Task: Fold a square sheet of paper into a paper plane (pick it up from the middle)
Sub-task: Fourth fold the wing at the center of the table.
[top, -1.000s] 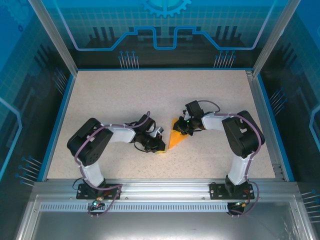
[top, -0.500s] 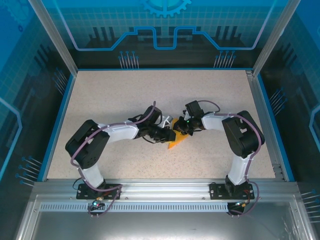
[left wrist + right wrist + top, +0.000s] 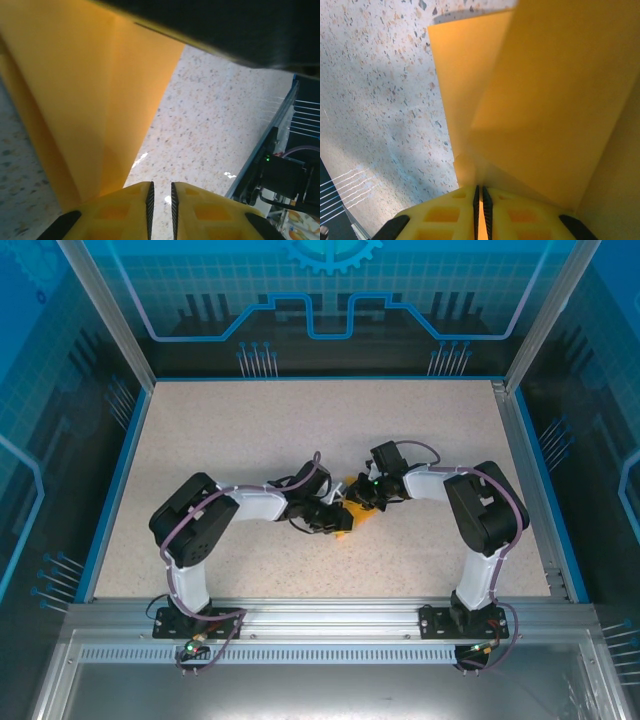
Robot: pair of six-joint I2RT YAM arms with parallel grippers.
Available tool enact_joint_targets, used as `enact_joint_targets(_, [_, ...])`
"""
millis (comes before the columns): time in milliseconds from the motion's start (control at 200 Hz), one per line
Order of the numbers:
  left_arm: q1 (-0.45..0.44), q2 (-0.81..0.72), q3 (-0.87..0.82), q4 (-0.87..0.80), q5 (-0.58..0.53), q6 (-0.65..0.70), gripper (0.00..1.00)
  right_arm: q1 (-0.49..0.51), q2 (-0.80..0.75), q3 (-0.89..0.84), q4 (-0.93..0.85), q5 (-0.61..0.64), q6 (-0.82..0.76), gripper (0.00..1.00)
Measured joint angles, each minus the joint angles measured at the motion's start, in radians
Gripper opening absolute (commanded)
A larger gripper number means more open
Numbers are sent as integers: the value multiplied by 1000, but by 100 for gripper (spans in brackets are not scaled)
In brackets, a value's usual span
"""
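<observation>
Progress: mid-fold, plane unfinished | orange paper (image 3: pixel 346 522) creased into a narrow wedge, mid-counter (image 3: pixel 250 430) between both arms | right fingers (image 3: pixel 440 215) clenched on its edge | left fingers (image 3: pixel 115 212) barely parted, gripping nothing | left to do: probably wing folds.

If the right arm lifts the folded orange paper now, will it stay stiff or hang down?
Probably it sags: the folded orange paper is thin, gripped at one spot in the jaws of the right gripper. Its creases likely stiffen it. It looks light, so a push would probably slide it over the table.
</observation>
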Motion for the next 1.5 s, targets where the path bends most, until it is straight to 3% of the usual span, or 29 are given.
enact_joint_targets(960, [10, -27, -85, 23, -91, 5, 13, 0, 0, 0, -1, 0, 0, 16])
enact_joint_targets(1501, [9, -187, -159, -55, -138, 24, 9, 0, 0, 0, -1, 0, 0, 16])
